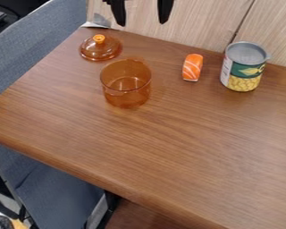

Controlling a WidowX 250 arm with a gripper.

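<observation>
Camera view: got a black two-finger gripper released, empty, far side, plus a clear amber knobbed lid beside a clear amber cylindrical pot, far left, probably for open access.

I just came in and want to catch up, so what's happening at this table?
The robot's hand hangs open at the table's far edge, holding nothing. Below it, an amber glass pot stands uncovered, its lid beside it on the tabletop. A toy piece of salmon sushi lies between the pot and a can of corn.
</observation>
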